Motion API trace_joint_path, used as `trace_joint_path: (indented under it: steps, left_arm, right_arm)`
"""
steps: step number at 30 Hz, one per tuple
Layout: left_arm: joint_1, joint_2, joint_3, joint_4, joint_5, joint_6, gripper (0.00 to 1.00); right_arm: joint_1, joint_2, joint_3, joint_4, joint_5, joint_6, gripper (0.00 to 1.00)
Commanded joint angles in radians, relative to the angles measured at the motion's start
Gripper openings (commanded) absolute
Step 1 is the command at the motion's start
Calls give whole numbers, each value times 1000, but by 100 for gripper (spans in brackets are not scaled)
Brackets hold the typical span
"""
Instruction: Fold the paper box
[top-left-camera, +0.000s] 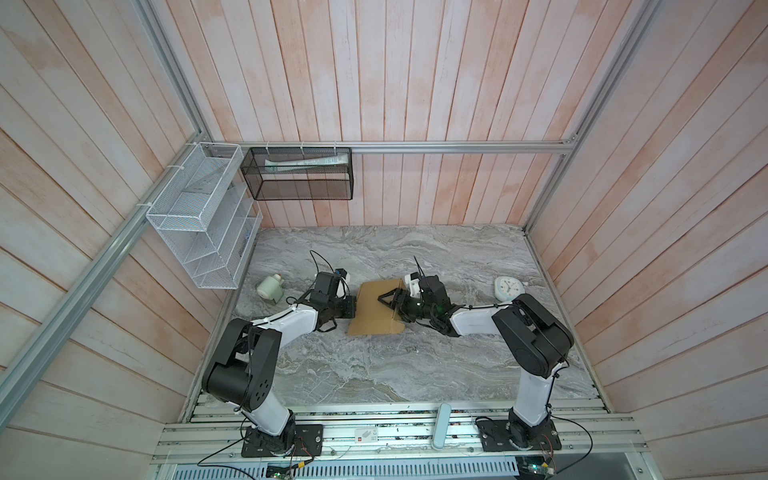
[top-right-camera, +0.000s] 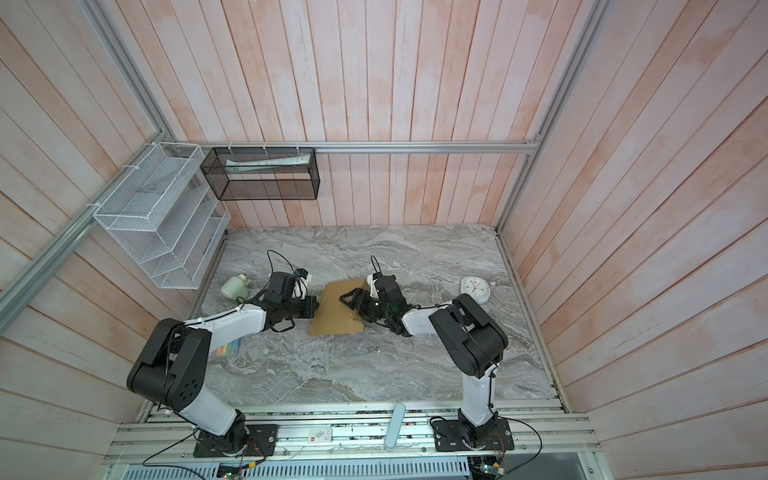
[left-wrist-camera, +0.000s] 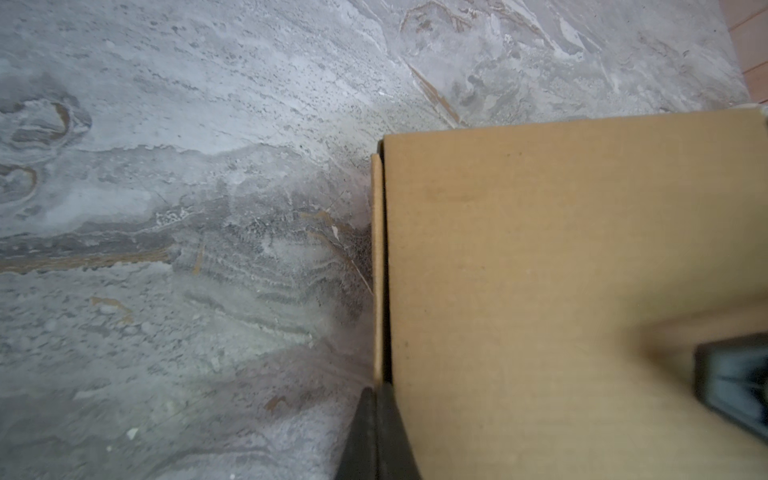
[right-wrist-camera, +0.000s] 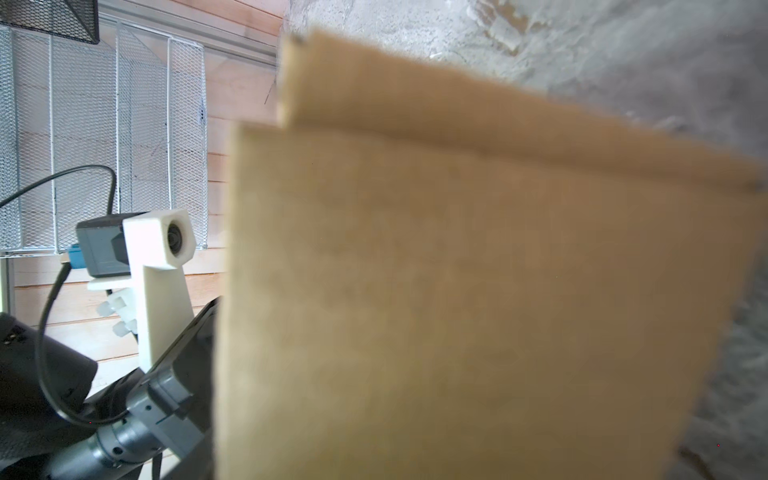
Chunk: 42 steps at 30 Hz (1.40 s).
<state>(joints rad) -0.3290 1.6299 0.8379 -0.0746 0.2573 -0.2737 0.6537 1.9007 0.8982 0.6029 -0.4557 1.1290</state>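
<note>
Marble table (top-left-camera: 374, 374): the paper box (top-left-camera: 370, 318) sits mid-table, slightly toward the far side, between both arms. Its broad top panel is folded over and faces up.

Handling estimate: plain corrugated card, so light. It should be stiff across the panels, weak at the scored creases, and easy to dent under a point load. It will likely slide on the smooth stone unless braced.

Left gripper (top-left-camera: 353, 311): at the box's left edge. The left wrist view shows its fingers (left-wrist-camera: 365, 436) closed together, apparently pinching the thin side flap (left-wrist-camera: 377, 257).

Right gripper (top-left-camera: 387, 300): over the top panel from the right. Its fingers are spread well apart, and cardboard fills much of the right wrist view.

Where to hold: I'd grip the flap edges near the creases and press on panels, not corners.
</note>
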Motion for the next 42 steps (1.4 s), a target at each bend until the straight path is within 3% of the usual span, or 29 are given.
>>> trace_joint_path:
  steps: [1,18,42]
  left_arm:
    - [-1,31,21,-16,22,-4,0]
    - [-1,41,50,-14,40,-8,0]
    - [6,-71,96,-88,-36,-43,21]
  right_arm:
    - [-4,27,34,5,-29,6,71]
    - [-4,53,71,1,-41,11,64]
    - [-9,26,41,37,-44,2,56]
